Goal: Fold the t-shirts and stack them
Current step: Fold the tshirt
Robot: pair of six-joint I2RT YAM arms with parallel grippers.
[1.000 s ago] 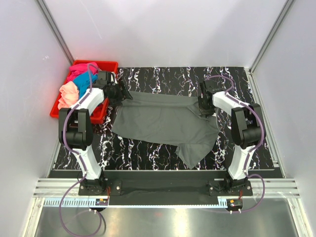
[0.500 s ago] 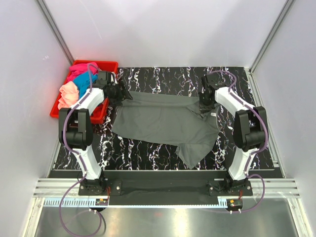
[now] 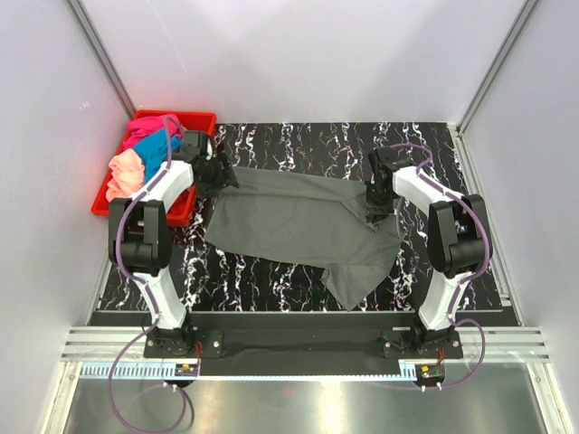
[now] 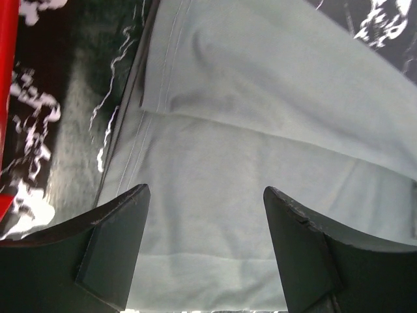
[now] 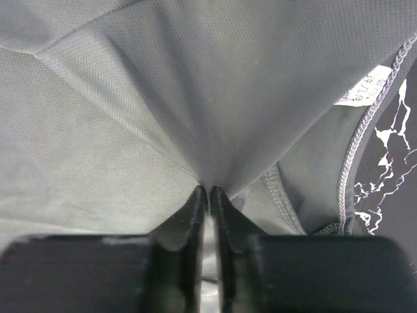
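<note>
Since your right gripper [image 5: 208, 192] has closed within the last second, it now pinches a pleat of the dark grey t-shirt [image 3: 298, 221], with the neck tag [image 5: 365, 88] just to its right. Grip looks secured, so spreading can likely proceed. Left gripper [image 4: 205, 248]: jaws wide, holding nothing, hemmed edge directly beneath. Shirt: matte, creased, lying between both grippers.

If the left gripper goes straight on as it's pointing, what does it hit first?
The dark grey t-shirt: the left gripper, jaws open, points at cloth just inside its hemmed edge. How far off the cloth lies is unclear.
</note>
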